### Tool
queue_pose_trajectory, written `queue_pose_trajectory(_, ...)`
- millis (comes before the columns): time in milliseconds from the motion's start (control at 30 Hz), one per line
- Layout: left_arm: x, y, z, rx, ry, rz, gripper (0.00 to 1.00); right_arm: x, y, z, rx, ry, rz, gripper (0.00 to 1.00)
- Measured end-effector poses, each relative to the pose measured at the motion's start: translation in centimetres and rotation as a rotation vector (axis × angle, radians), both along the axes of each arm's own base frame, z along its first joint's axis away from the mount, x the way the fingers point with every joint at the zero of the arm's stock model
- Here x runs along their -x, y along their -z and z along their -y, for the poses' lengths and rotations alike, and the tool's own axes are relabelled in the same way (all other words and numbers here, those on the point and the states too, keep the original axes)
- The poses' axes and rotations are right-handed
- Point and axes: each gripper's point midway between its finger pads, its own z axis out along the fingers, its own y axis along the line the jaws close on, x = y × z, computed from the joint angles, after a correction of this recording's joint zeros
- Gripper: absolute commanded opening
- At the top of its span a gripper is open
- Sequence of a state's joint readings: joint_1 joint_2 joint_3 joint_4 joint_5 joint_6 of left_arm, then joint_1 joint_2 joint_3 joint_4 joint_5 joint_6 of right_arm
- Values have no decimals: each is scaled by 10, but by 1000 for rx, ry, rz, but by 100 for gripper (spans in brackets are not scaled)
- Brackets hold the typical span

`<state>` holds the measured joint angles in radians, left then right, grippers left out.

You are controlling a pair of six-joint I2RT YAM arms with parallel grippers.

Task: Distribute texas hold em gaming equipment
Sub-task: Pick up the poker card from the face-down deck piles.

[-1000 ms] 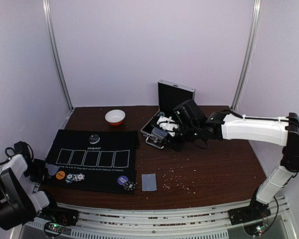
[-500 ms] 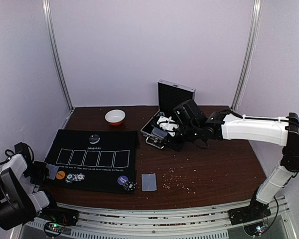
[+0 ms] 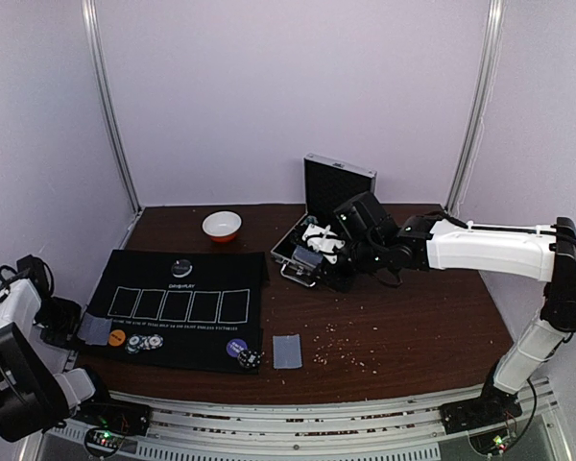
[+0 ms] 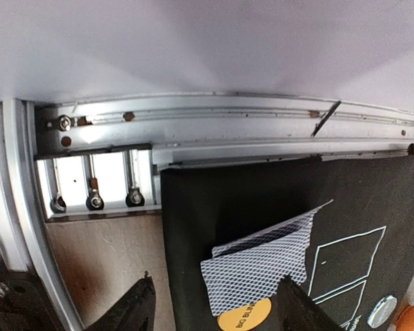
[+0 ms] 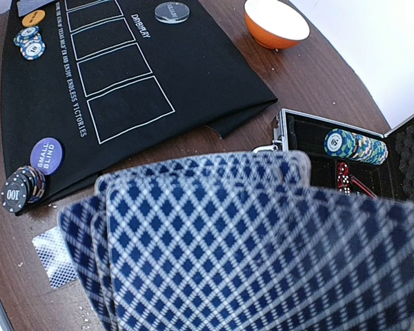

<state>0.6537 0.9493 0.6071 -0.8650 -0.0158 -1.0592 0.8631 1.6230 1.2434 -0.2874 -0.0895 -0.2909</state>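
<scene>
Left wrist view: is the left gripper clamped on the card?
No: the card lies on the black mat, with the left gripper open over it.

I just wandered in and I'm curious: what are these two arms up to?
They are setting out a poker game. The right gripper holds a fan of blue-backed cards by the open metal case. The left gripper hangs open over face-down cards lying at the corner of the black mat, touching an orange disc. Chip stacks already sit on the mat.

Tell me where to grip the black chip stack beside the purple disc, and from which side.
Probably best to pinch the chip stack across its striped rim, coming straight down, since it lies flat and low at the mat edge. Keep the jaws off the purple disc beside it.
</scene>
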Motion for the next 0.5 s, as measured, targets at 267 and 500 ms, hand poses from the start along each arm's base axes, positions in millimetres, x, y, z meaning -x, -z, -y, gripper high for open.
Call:
queue_pose_trajectory(267,-24,-36,-8,-96,128,46,61,1,1,1,7,-3,-5,40)
queue_pose_trajectory(500,-95,-84,42,-172,507,271,55,1,-2,1,14,-13,2,41)
